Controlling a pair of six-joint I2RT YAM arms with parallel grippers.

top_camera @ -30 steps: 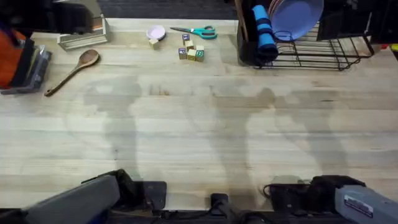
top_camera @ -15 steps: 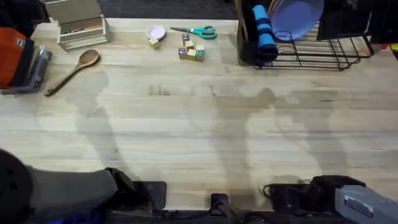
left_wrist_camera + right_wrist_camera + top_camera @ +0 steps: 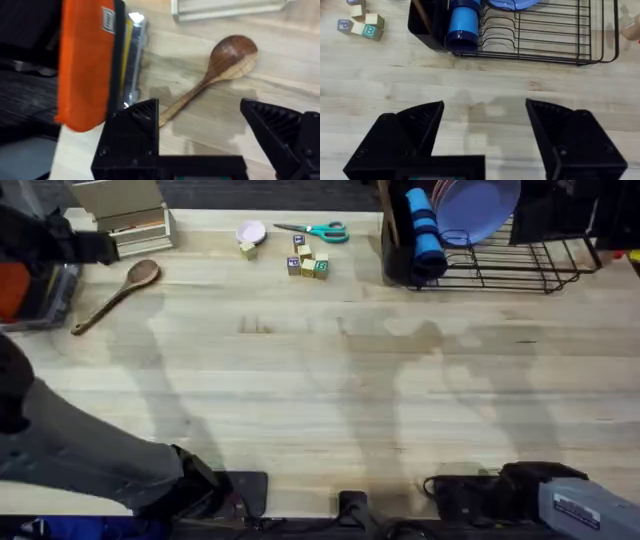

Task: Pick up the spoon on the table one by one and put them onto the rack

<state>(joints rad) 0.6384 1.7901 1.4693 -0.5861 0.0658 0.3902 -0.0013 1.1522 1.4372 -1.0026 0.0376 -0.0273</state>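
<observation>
My left tool [image 3: 200, 135] hangs wide open just above the spoon [image 3: 117, 294] near the counter's [image 3: 320, 380] far left corner; its handle runs diagonally between my fingers, bowl pointing away.

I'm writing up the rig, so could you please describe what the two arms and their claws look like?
Both claws, left and right, have matte black, wedge-shaped fingers with ribbed inner faces. In the overhead view the left arm looks grey, and the right arm has a grey shell bearing a printed label.

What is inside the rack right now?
The rack holds a blue cup and a purple plate. Its black side bin hides most of its contents.
</observation>
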